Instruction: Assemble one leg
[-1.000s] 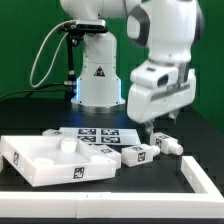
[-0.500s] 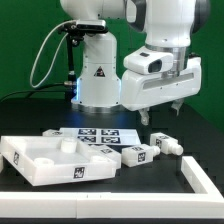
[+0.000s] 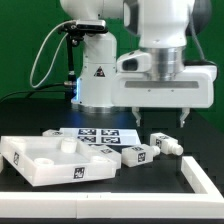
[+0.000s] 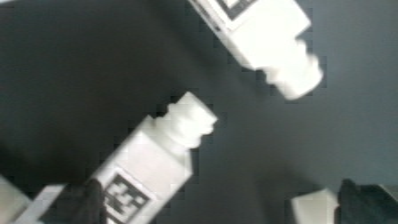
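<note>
**Exterior view: gripper raised and empty above the loose legs**

Exterior view shows the gripper (image 3: 160,118) hanging in the air above the black table (image 3: 200,140), touching no part. Its two fingers stand wide apart and nothing is between them.

1. Leg (image 3: 166,143): lies on its side on the table, below the gripper and towards the exterior view's right. It is not gripped.
2. Second leg (image 3: 135,153): lies just beside the first, on the exterior view's left of it, with its square tag facing the camera.
3. Tabletop (image 3: 25,160): the large white tray-like part rests flat at the exterior view's left, well apart from the gripper.
4. Marker board (image 3: 100,137): lies flat behind the tabletop, in front of the robot base (image 3: 97,75).
5. Long white bar (image 3: 110,206): runs along the front edge of the scene.

The wrist view is blurred. It shows two tagged pegs lying on the dark surface, near each other but apart. Which of the legs each one is cannot be told. Two dark fingertips (image 4: 365,195) show at the frame edge, wide apart, clear of both pegs.
</note>
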`<action>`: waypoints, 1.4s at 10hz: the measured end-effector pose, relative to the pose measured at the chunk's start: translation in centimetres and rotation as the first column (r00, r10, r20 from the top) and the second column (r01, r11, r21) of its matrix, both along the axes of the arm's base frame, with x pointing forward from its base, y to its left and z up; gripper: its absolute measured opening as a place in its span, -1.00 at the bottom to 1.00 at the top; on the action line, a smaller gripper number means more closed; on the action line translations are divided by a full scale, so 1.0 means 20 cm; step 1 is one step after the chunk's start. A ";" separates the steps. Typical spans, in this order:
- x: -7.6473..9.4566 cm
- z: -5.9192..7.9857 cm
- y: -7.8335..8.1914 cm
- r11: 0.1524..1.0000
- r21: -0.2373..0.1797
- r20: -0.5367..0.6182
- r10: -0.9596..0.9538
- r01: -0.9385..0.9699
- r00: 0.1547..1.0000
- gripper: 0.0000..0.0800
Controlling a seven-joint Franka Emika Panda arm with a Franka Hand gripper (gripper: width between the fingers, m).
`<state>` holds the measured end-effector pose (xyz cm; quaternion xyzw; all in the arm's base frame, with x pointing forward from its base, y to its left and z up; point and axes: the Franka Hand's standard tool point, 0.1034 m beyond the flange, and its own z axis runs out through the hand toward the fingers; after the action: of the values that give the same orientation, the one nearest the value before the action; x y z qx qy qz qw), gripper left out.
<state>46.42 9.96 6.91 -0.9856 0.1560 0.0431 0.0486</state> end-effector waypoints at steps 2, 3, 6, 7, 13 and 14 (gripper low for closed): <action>0.00 0.01 0.03 0.996 -0.004 -0.010 -0.091 0.091 0.996 0.62; 0.00 0.00 0.03 0.988 -0.007 -0.017 -0.152 0.152 0.988 0.62; 0.07 -0.05 -0.06 0.930 0.000 -0.048 -0.366 0.367 0.929 0.62; 0.11 -0.11 -0.12 0.900 -0.012 -0.059 -0.435 0.435 0.898 0.62; 0.12 -0.21 -0.16 0.909 -0.008 0.002 -0.418 0.418 0.909 0.60; 0.12 -0.21 -0.16 0.909 -0.008 0.002 -0.418 0.418 0.909 0.19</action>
<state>48.87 6.79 2.72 -0.9297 0.3633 0.0309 0.0524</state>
